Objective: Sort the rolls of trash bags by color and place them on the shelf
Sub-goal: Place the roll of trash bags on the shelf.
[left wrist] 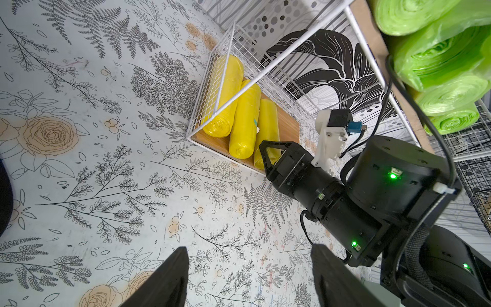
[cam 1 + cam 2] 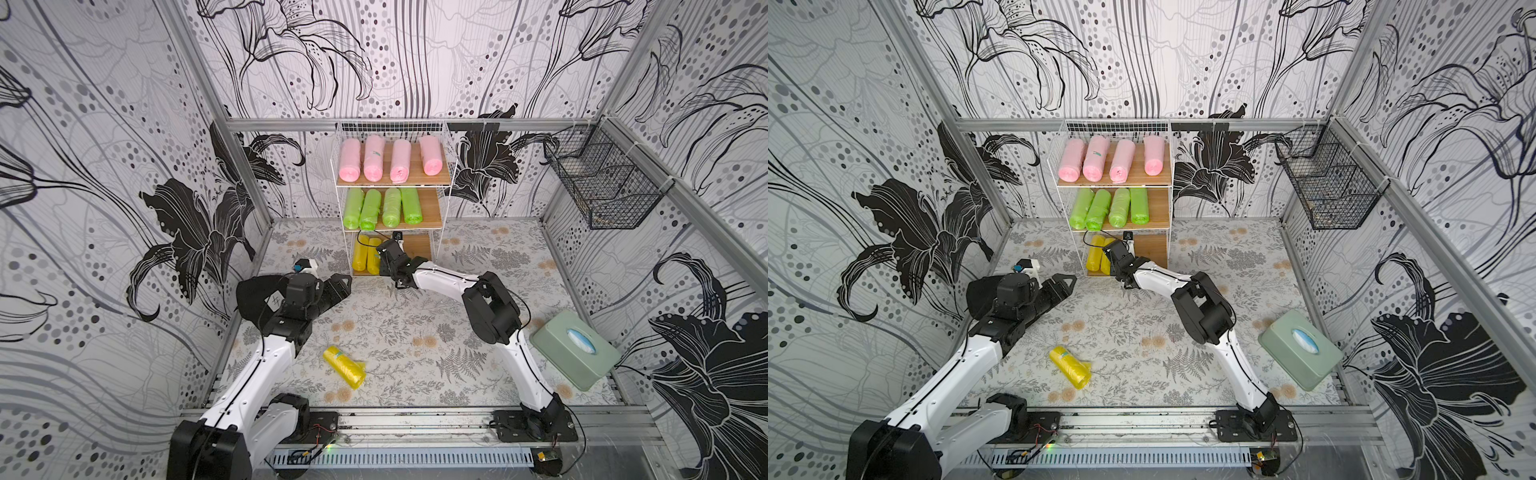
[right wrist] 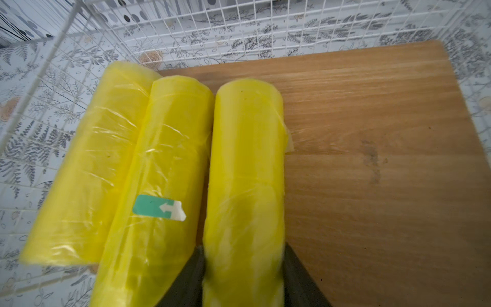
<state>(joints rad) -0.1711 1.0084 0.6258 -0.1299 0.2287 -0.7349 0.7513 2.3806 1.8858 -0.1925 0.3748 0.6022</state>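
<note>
One yellow roll (image 2: 344,367) left loose on the table (image 2: 415,324); three set on the shelf (image 2: 390,126).
The loose roll is seen lying nearest, well apart from the left gripper (image 1: 249,247), whose jaws are held wide with nothing between them. Farther back, the right gripper (image 3: 243,248) is closed narrowly on the third yellow roll (image 3: 247,159), laid on the bottom board (image 3: 372,133) just beside two other yellow rolls (image 3: 170,148). Four green rolls (image 2: 392,207) and four pink rolls (image 2: 401,166) are ranged on the boards above.

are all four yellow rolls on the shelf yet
No, one yellow roll lies on the table, apart from the shelf.
</note>
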